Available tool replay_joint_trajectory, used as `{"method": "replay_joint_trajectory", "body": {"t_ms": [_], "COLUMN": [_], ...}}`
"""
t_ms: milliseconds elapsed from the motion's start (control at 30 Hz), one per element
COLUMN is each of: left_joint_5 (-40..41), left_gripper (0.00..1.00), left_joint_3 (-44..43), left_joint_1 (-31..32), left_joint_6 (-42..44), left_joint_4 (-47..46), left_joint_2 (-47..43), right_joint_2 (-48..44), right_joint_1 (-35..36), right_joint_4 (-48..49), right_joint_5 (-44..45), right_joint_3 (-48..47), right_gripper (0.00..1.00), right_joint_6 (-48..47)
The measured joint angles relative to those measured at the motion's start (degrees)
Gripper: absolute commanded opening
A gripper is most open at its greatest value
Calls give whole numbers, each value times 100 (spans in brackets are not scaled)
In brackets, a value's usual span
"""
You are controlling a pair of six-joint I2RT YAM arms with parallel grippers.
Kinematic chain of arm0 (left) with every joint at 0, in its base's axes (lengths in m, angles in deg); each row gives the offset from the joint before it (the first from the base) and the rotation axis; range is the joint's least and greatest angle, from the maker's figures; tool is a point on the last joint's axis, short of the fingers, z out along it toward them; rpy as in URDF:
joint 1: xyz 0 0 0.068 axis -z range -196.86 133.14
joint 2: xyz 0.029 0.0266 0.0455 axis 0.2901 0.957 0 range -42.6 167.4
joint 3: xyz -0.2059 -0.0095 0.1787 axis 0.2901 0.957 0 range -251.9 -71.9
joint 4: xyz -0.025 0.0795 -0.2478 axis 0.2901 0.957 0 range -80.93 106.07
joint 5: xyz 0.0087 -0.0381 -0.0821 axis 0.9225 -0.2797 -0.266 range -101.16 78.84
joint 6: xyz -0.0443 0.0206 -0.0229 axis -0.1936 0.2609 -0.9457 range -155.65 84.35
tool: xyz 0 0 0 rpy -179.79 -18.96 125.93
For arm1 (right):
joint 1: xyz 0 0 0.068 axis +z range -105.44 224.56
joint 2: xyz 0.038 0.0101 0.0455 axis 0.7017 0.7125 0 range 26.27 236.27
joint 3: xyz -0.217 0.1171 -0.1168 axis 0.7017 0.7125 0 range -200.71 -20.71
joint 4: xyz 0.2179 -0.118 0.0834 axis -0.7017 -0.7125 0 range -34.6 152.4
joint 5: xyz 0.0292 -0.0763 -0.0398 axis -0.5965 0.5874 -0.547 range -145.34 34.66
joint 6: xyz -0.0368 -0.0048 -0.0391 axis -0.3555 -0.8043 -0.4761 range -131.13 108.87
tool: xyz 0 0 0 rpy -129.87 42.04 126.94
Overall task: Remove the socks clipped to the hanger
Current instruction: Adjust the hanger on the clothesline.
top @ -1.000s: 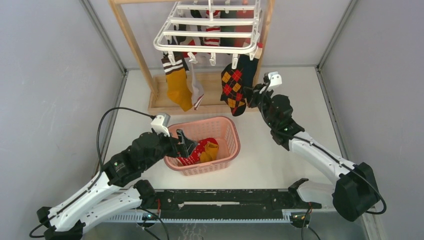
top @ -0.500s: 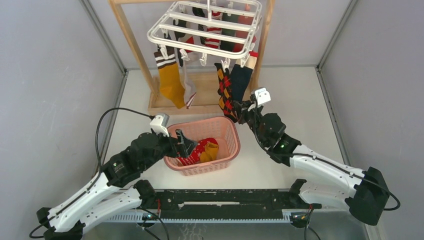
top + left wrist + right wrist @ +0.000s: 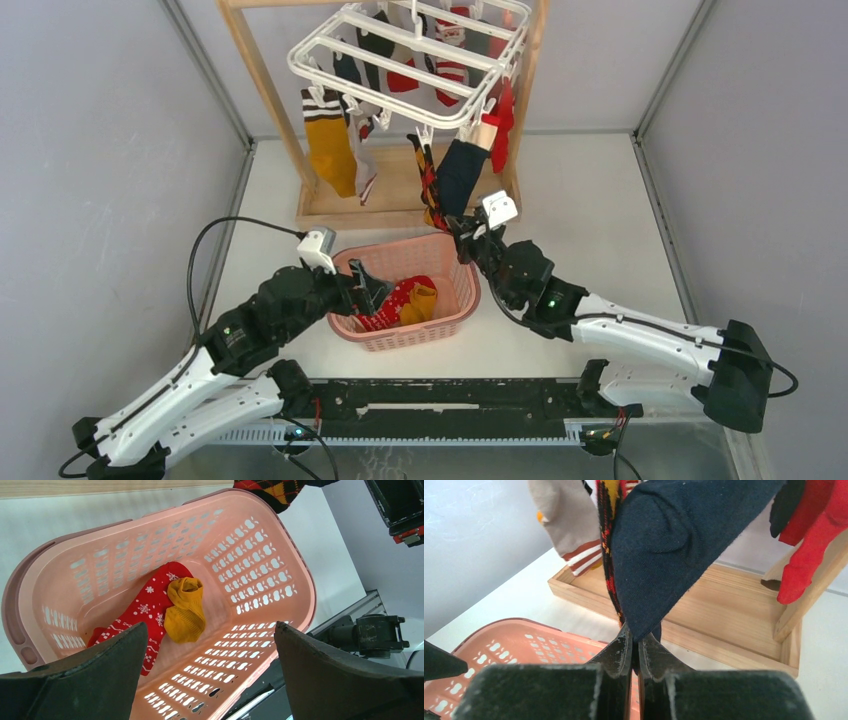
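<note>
The white hanger (image 3: 400, 55) hangs tilted from the wooden stand, with several socks clipped to it. My right gripper (image 3: 462, 232) is shut on the toe of a dark navy sock (image 3: 684, 545), which stretches taut from its clip (image 3: 458, 178). An argyle sock (image 3: 428, 190) hangs pressed against it (image 3: 606, 540). A mustard sock with brown bands (image 3: 328, 150), a grey one (image 3: 366, 170) and red ones (image 3: 503, 125) also dangle. My left gripper (image 3: 210, 645) stands open over the pink basket (image 3: 260, 555), above a red patterned sock (image 3: 150, 600) and a mustard sock (image 3: 186, 610) lying inside.
The wooden stand's post (image 3: 262, 90) and flat base tray (image 3: 734, 605) stand just behind the basket (image 3: 455, 255). Grey walls close in the table on the left, right and back. A black rail (image 3: 450, 395) runs along the near edge.
My right gripper has moved left and nearer, toward the basket, with the navy sock in it. The hanger has swung left and tilted. The left arm has stayed put.
</note>
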Motion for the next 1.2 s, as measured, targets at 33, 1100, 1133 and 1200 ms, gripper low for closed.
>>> {"method": "replay_joint_trajectory", "body": {"t_ms": [33, 1100, 1133, 1200], "left_joint_5": [-2, 50, 59, 74], "left_gripper": [100, 100, 100, 100], "left_joint_3": [0, 13, 13, 13], "left_joint_1": [0, 0, 0, 0], "left_joint_6": [-2, 4, 2, 4], "left_joint_4": [-2, 11, 15, 20], "left_joint_2": [-15, -247, -260, -282], "right_joint_2": [63, 2542, 2559, 2583], "right_joint_1": [63, 1093, 1121, 1200], "right_joint_4": [0, -326, -334, -376], "right_joint_5": [39, 319, 315, 319], "right_joint_3": [-55, -2673, -2715, -2798], "right_gripper": [10, 10, 10, 10], "right_joint_6": [-35, -352, -352, -352]}}
